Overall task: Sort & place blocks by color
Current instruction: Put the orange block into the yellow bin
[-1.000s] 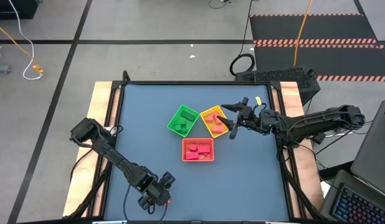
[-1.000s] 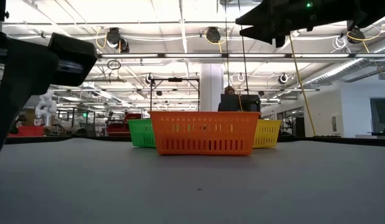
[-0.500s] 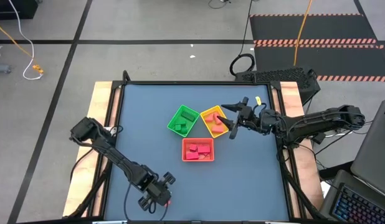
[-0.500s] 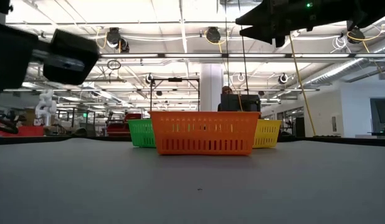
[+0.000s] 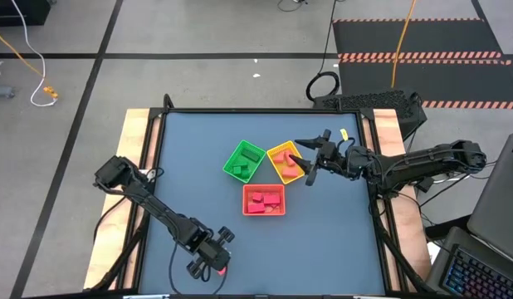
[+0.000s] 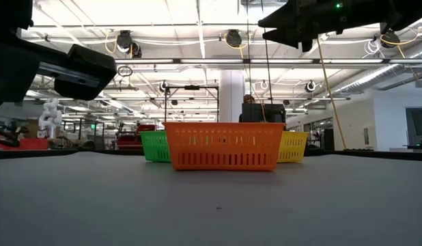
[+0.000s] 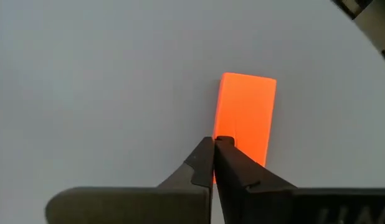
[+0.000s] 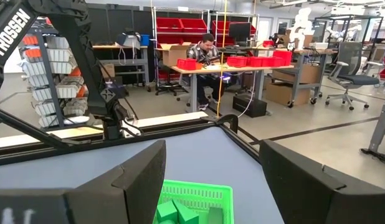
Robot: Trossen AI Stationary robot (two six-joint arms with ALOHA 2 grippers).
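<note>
Left gripper (image 5: 213, 262) sits at the table's (image 5: 339, 232) near edge, fingers pressed together above a lone orange-red block (image 7: 245, 118), holding nothing. Risk: descending shut would shove the block off the edge; it needs to open first. Right gripper (image 5: 310, 158) hovers wide open and empty over the yellow tray (image 5: 275, 152).

Table (image 5: 190, 166) with three trays (image 5: 263, 200), block (image 7: 245, 118)

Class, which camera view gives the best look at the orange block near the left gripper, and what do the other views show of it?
The left wrist view: the orange block lies flat, partly hidden by the left gripper and its closed fingers. The high view shows only a reddish speck at that gripper. The low and right wrist views do not show it.
</note>
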